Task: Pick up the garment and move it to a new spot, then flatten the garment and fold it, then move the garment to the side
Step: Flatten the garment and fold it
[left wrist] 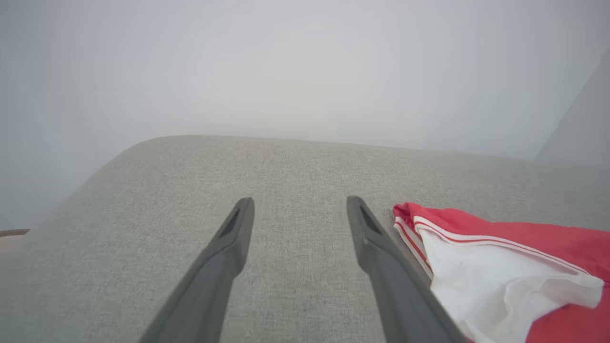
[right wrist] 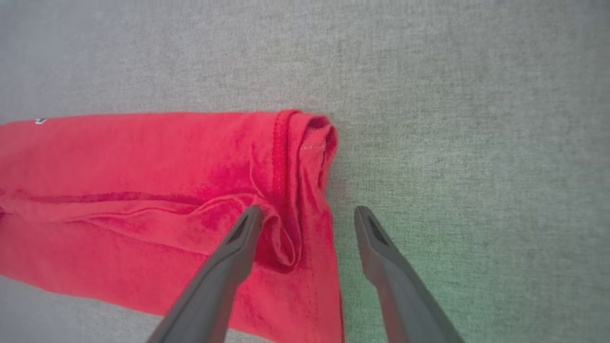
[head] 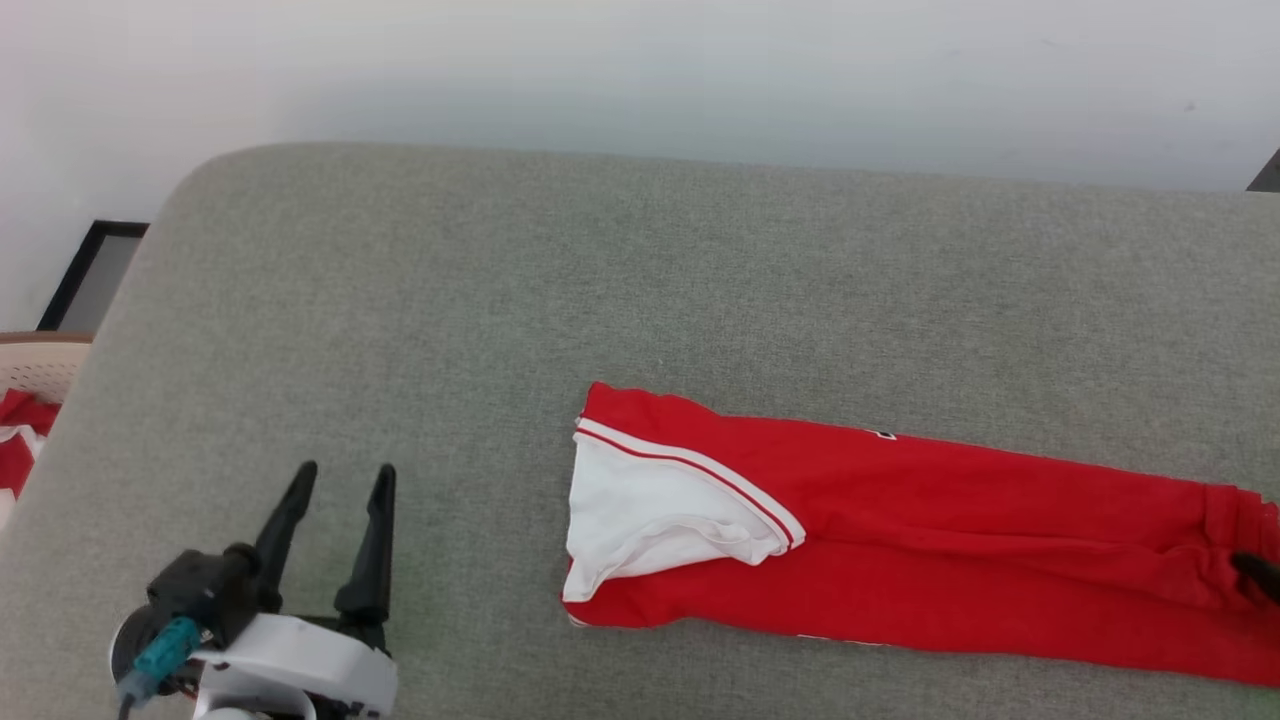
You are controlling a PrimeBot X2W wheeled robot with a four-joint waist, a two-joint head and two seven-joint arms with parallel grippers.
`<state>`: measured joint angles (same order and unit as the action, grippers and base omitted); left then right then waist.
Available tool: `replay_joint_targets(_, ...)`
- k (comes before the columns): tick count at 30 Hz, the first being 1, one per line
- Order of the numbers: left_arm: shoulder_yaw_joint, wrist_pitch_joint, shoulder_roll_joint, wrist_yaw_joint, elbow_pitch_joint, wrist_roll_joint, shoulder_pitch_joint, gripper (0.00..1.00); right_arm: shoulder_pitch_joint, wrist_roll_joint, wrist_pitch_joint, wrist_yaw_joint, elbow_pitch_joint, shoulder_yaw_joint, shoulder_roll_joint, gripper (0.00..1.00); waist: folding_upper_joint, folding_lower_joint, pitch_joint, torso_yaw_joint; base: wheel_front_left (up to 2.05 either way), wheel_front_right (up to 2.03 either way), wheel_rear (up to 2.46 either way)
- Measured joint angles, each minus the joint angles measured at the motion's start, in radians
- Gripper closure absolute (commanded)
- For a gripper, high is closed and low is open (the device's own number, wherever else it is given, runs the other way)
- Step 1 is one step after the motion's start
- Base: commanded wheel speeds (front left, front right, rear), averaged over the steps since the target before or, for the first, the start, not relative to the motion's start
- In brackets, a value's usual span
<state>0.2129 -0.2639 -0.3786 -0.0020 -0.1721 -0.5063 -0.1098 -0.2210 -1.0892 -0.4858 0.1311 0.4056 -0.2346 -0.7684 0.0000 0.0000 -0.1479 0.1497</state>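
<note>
The garment point(head: 900, 560) lies as a long strip across the near right of the tabletop point(head: 600, 280), sleeve end leftward. The left hand point(head: 347, 468) sits well to its left, while the right hand point(right wrist: 308, 209) straddles its right end. Beyond the tabletop's left edge stands what seems a basket point(head: 40, 360) holding another cloth point(head: 20, 430).

My left tool point(head: 346, 468) has matt dark fingers point(head: 372, 540), plastic by the look, on a glossy white shell point(head: 300, 665). Same dull finish on my right tool point(right wrist: 309, 209). The table point(head: 500, 280) is covered in coarse grey woven cloth, totally matt. The garment point(head: 950, 560) is soft red knit, creased, with a stitched hem, and its white sleeve point(head: 640, 510) looks thinner and smoother.
</note>
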Motion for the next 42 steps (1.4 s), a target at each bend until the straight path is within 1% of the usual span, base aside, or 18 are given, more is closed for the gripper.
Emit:
replay_joint_targets(4,-0.048,0.0,0.048,-0.035,0.009,0.072,0.023,0.0,-0.015,0.004,-0.033,0.0,0.036,0.022,0.025,0.0,0.0,0.0,-0.002,0.004,0.0,0.0,0.0)
replay_joint_targets(9,-0.088,0.0,0.09,-0.066,0.002,0.137,0.023,0.0,-0.053,0.049,-0.096,0.0,0.085,0.027,0.075,0.0,0.0,0.0,-0.02,0.007,0.0,0.0,0.0)
replay_joint_targets(10,-0.093,0.0,0.098,-0.07,-0.002,0.143,0.021,0.0,-0.065,0.059,-0.105,-0.001,0.094,0.027,0.085,0.1,0.0,0.0,-0.025,0.008,0.0,0.0,0.0)
replay_joint_targets(11,-0.097,0.0,0.104,-0.077,-0.005,0.156,0.018,0.0,-0.077,0.068,-0.115,-0.001,0.101,0.027,0.094,0.57,0.0,0.0,-0.031,0.009,0.0,0.0,0.0)
replay_joint_targets(12,-0.101,0.0,0.111,-0.08,-0.01,0.164,0.012,0.0,-0.086,0.081,-0.123,-0.001,0.103,0.027,0.1,0.86,0.0,0.0,-0.037,0.01,0.0,0.0,0.0)
replay_joint_targets(13,-0.104,0.0,0.118,-0.087,-0.016,0.166,0.008,0.0,-0.094,0.097,-0.128,-0.002,0.106,0.027,0.108,1.0,0.0,0.0,-0.042,0.011,0.0,0.0,0.0)
replay_joint_targets(17,-0.128,0.0,0.14,-0.101,-0.031,0.189,0.002,0.0,-0.119,0.111,-0.143,-0.003,0.109,0.031,0.137,1.0,0.0,0.0,-0.059,0.016,0.0,0.0,0.0)
replay_joint_targets(19,-0.141,0.0,0.146,-0.105,-0.035,0.195,0.002,0.0,-0.119,0.115,-0.143,-0.002,0.11,0.042,0.139,1.0,0.0,0.0,-0.06,0.016,0.0,0.0,0.0)
replay_joint_targets(25,-0.173,0.0,0.154,-0.117,-0.041,0.219,0.004,0.0,-0.119,0.114,-0.101,0.001,0.116,0.098,0.145,1.0,0.0,0.0,-0.051,-0.003,0.0,0.0,0.0)
replay_joint_targets(27,-0.185,0.0,0.155,-0.12,-0.037,0.225,0.009,0.0,-0.119,0.114,-0.09,0.001,0.119,0.12,0.126,1.0,0.0,0.0,-0.049,-0.013,0.0,0.0,0.0)
replay_joint_targets(29,-0.197,0.0,0.156,-0.121,-0.028,0.229,0.013,0.0,-0.114,0.122,-0.079,0.0,0.121,0.151,0.092,1.0,0.0,0.0,-0.049,-0.026,0.0,0.0,0.0)
replay_joint_targets(32,-0.214,0.0,0.156,-0.121,-0.01,0.251,0.02,0.0,-0.112,0.133,-0.066,0.0,0.133,0.213,0.05,1.0,0.0,0.0,-0.052,-0.046,0.0,0.0,0.0)
replay_joint_targets(37,-0.224,0.0,0.179,-0.124,0.001,0.252,0.022,0.0,-0.102,0.139,-0.021,0.0,0.21,0.337,-0.037,1.0,0.0,0.0,-0.068,-0.072,0.0,0.0,0.0)
replay_joint_targets(40,-0.221,0.0,0.183,-0.126,-0.003,0.256,0.011,0.0,-0.101,0.141,-0.011,0.0,0.225,0.361,-0.048,1.0,0.0,0.0,-0.075,-0.08,0.0,0.0,0.0)
replay_joint_targets(42,-0.223,0.0,0.184,-0.126,-0.005,0.258,0.008,0.0,-0.097,0.14,-0.011,0.0,0.196,0.354,-0.044,1.0,0.0,0.0,-0.072,-0.082,0.0,0.0,0.0)
